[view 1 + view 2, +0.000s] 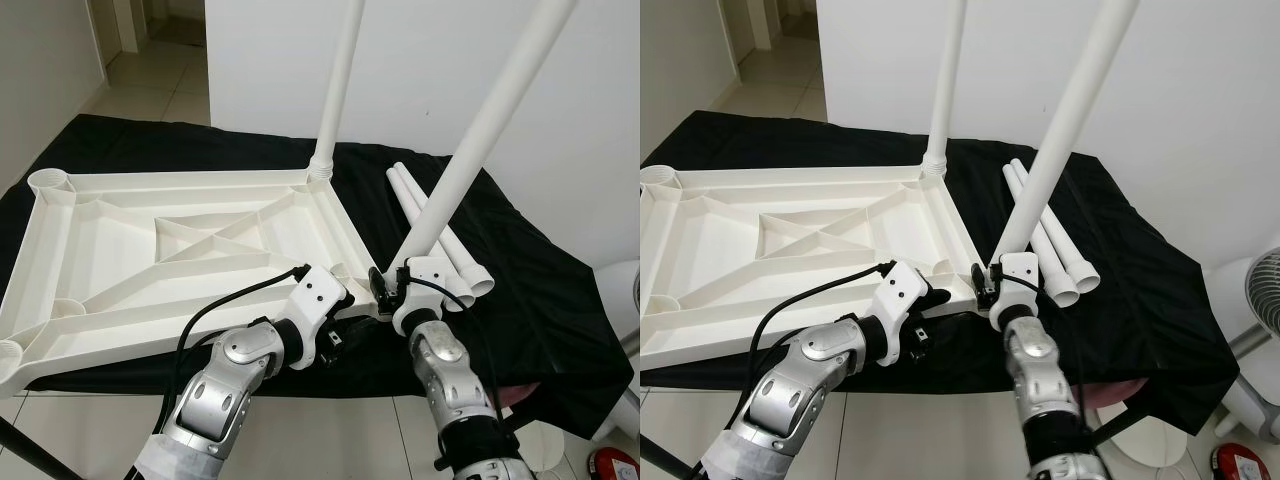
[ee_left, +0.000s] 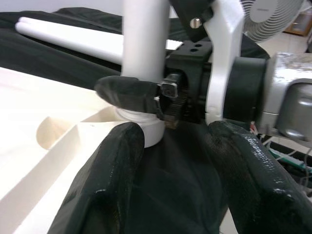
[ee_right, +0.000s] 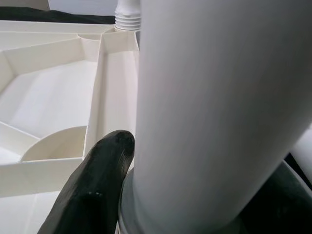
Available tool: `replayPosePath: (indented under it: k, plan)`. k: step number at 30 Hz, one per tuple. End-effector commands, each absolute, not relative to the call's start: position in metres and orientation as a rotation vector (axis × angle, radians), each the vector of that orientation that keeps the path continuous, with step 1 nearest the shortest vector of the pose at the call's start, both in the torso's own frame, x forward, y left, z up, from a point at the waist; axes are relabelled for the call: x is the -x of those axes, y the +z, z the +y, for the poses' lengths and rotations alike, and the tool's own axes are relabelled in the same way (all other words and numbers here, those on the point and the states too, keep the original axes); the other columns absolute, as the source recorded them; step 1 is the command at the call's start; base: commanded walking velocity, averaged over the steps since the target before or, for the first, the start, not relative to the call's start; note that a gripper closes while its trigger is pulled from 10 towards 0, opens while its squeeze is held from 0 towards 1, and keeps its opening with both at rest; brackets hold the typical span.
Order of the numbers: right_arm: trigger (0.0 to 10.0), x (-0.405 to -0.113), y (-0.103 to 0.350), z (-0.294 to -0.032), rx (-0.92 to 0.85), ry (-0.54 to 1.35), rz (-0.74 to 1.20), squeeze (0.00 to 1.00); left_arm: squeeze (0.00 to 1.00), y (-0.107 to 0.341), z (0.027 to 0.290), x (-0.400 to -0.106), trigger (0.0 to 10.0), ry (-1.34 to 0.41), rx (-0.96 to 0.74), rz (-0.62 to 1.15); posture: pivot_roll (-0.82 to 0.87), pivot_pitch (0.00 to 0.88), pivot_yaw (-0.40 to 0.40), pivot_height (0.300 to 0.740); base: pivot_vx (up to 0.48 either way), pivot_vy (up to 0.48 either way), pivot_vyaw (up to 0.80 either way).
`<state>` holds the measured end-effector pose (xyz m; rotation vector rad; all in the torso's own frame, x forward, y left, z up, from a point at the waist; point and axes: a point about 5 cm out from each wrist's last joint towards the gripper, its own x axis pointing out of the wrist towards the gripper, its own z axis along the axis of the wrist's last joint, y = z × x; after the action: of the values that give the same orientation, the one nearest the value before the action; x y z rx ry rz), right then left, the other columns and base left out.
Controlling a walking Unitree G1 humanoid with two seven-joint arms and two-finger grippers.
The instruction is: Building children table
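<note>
White plastic tabletop (image 1: 190,250) lies upside down on the black-draped counter (image 1: 540,300); one leg (image 1: 335,90) stands seated in the far corner socket. Head views: right gripper (image 1: 392,283), fingers clamped on a second leg (image 1: 470,150), holds its foot at the near corner, long axis running up and to the right. Two spare legs (image 1: 1055,245) lie beside. Left wrist view: left gripper (image 2: 180,190), fingers apart, just beside that foot. Right wrist view: the leg's foot sits at the corner socket (image 3: 58,141), about upright.

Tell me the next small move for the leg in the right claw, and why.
Probably screw the upright leg into the near corner socket. The right claw grips its lower end at the tabletop corner, and it stands about straight, like the far leg. The left claw hovers open nearby.
</note>
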<state>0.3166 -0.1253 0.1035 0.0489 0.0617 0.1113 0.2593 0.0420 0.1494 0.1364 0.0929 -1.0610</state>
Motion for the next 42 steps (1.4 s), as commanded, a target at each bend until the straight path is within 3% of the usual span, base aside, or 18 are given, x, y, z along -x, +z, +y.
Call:
replayPosePath:
  k: [1,17,19,20,37,38,42]
  plan:
    - [10.0,-0.307,0.087,-0.117,-0.108,0.057,0.176,0.00,0.00,0.151,0.041,-0.264,10.0,-1.016,-0.154,0.082,0.03,0.000,-0.136,0.740,0.000,0.000,0.00]
    - [10.0,-0.298,0.094,-0.111,-0.114,0.039,0.168,0.00,0.00,0.151,0.047,-0.267,10.0,-1.003,-0.176,0.073,0.03,0.000,-0.144,0.740,0.000,0.000,0.00]
    - [10.0,-0.297,0.097,-0.110,-0.113,0.045,0.160,0.04,0.00,0.151,0.048,-0.268,10.0,-1.002,-0.179,0.073,0.02,0.000,-0.141,0.740,0.000,0.000,0.00]
    - [10.0,-0.296,0.102,-0.108,-0.121,0.083,0.119,1.00,0.00,0.151,0.048,-0.269,10.0,-1.005,-0.185,0.072,0.02,0.000,-0.139,0.740,0.000,0.000,0.00]
    - [10.0,-0.289,0.106,-0.122,-0.063,0.155,0.014,1.00,0.00,0.149,0.046,-0.266,10.0,-1.015,-0.199,0.064,0.03,0.000,-0.145,0.740,0.000,0.000,0.00]
    - [10.0,-0.290,0.106,-0.126,-0.045,0.169,0.008,0.00,0.00,0.149,0.046,-0.267,10.0,-1.014,-0.200,0.062,0.03,0.000,-0.146,0.740,0.000,0.000,0.00]
    - [10.0,-0.293,0.106,-0.137,-0.011,0.191,-0.008,0.00,0.00,0.149,0.046,-0.267,10.0,-1.013,-0.202,0.060,0.03,0.000,-0.149,0.740,0.000,0.000,0.00]
